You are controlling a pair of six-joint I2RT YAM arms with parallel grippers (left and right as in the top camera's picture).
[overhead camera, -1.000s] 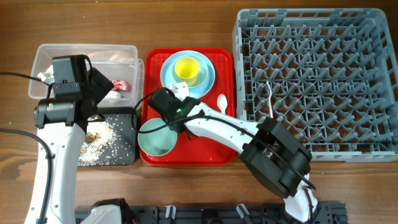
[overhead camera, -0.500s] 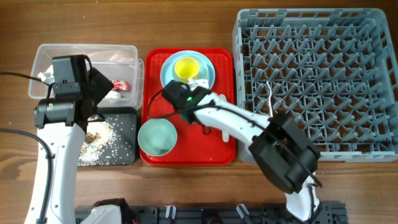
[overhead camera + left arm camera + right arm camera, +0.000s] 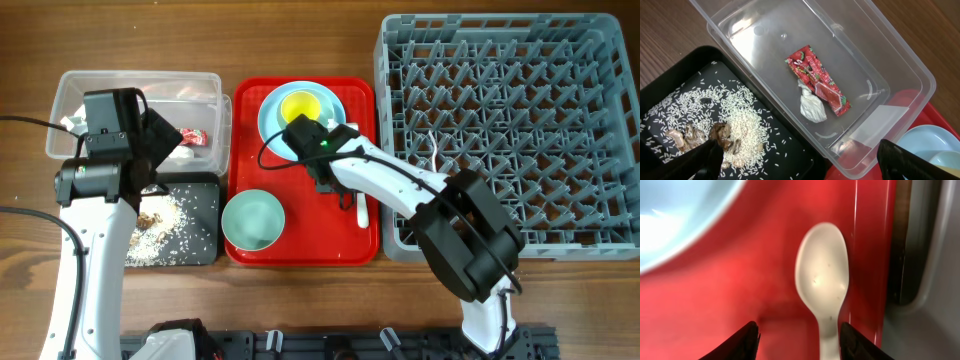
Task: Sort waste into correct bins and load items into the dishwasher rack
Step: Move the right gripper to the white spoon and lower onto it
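Two arms in the overhead view. Left gripper hangs over the clear tub and black tray border, jaws wide apart, empty. Right gripper is low over the red tray. Spoon handle pokes out on its rack side, mint bowl on the opposite side, yellow cup on blue plate near its wrist.

Left wrist: left gripper fingers far apart. Red wrapper and white tissue lie touching in the tub ahead. Rice is in the black tray.

Right wrist: right gripper jaws apart, straddling the spoon neck. The rack-side finger possibly touches it, unclear.
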